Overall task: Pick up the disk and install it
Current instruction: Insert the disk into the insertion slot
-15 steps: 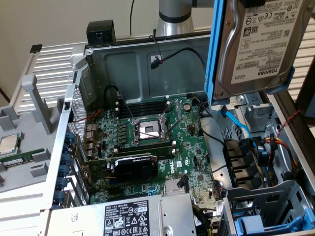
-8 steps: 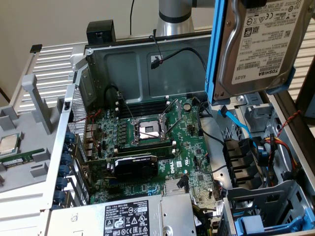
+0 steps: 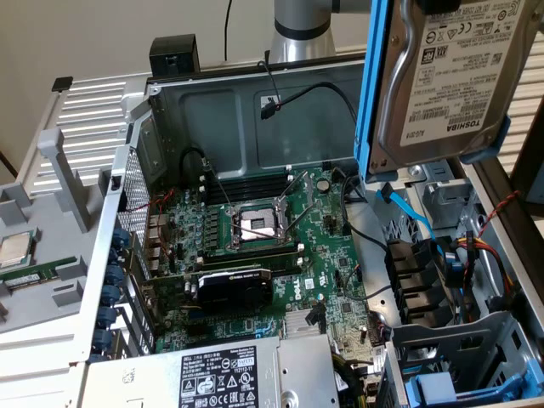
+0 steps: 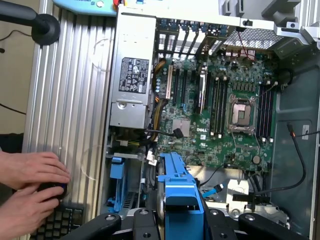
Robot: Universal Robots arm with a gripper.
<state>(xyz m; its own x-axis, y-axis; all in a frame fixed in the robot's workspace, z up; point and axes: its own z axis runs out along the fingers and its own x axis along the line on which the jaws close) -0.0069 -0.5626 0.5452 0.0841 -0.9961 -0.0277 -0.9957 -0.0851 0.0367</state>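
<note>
The disk [image 3: 450,72], a silver-grey hard drive with a white Toshiba label in a blue plastic carrier, hangs tilted in the air above the open computer case, at the exterior view's upper right. In the wrist view the disk [image 4: 177,192] shows edge-on, blue carrier foremost. My gripper [image 4: 177,222] is shut on it, one black finger [image 4: 107,225] on each side. It hovers over the drive bay area [image 3: 425,280] beside the motherboard.
The open case holds a green motherboard [image 3: 255,255] with a CPU socket [image 3: 257,223], a power supply [image 3: 229,374] and loose cables [image 3: 408,212]. Another blue-fronted carrier [image 3: 450,393] sits in the lower bay. A person's hands [image 4: 30,190] hold a small black device by a keyboard beside the case. A small CPU chip [image 3: 15,248] lies on a grey tray beside the case.
</note>
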